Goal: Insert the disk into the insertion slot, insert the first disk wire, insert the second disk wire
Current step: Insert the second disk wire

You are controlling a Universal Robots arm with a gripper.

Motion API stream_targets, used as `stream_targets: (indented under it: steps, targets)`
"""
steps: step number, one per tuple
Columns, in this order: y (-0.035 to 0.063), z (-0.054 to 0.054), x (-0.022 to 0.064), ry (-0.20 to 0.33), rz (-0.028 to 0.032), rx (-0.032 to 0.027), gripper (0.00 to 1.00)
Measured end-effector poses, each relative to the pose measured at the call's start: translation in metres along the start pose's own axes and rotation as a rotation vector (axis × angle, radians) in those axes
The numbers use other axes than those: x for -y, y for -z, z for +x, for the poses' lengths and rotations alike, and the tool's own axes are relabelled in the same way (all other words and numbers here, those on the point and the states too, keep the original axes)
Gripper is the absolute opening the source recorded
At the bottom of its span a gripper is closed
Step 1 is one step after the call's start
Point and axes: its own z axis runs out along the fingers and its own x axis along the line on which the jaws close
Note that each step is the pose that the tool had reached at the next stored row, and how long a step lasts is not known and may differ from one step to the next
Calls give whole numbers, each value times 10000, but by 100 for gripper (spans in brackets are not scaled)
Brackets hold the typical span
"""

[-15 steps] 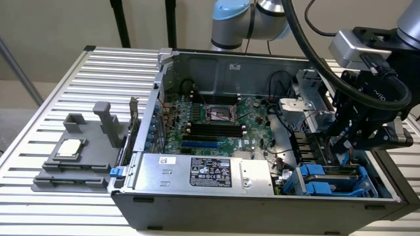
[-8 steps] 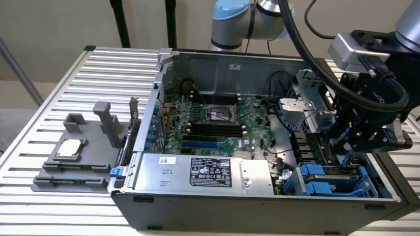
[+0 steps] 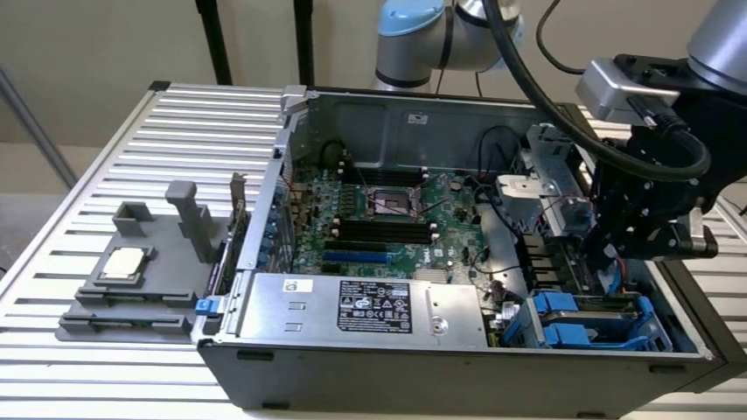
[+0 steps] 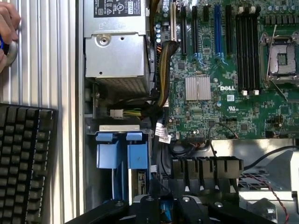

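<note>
The disk in its blue carrier (image 3: 575, 331) sits inside the insertion slot (image 3: 656, 325) at the case's front corner on the exterior view's right. In the wrist view its two blue tabs (image 4: 121, 149) face me, with a strip of silver drive (image 4: 138, 183) beside them. My gripper (image 3: 622, 255) hangs just above the back of the slot. Its black fingers (image 4: 147, 205) are drawn in around a small blue wire plug (image 4: 164, 207). A thin blue wire (image 3: 615, 278) runs down from the fingers toward the drive.
The silver box with a black label (image 3: 362, 306) fills the case front beside the slot. The green motherboard (image 3: 386, 210) lies behind it. A grey fixture (image 3: 140, 271) stands on the slatted table. A keyboard (image 4: 23, 163) and a person's hand (image 4: 7, 28) lie outside the case.
</note>
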Motion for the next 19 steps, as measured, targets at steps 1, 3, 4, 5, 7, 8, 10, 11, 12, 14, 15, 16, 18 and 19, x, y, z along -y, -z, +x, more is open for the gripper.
stream_targets:
  steps: [1, 3, 4, 5, 7, 8, 10, 11, 12, 14, 15, 16, 18, 19]
  targets:
    - [-2, -8, 7, -1, 2, -41, 18]
    - [-8, -11, 15, -3, 3, -69, 17]
    - [-11, -11, 17, -4, 3, -74, 17]
    - [-14, -12, 17, -4, 3, -74, 17]
    - [-20, -3, 19, -3, 3, -73, 17]
    - [-23, 6, 19, -3, 3, -70, 17]
    - [-32, 34, 21, -2, 3, -55, 17]
    - [-39, 52, 23, -2, 2, -44, 17]
    - [-47, 73, 24, -1, 2, -30, 17]
    - [-68, 115, 26, 0, 0, -4, 17]
    - [-81, 130, 28, 0, -1, 8, 17]
    - [-95, 143, 29, 1, -1, 16, 17]
    - [-128, 163, 31, 2, -2, 32, 17]
    - [-144, 170, 32, 2, -2, 42, 17]
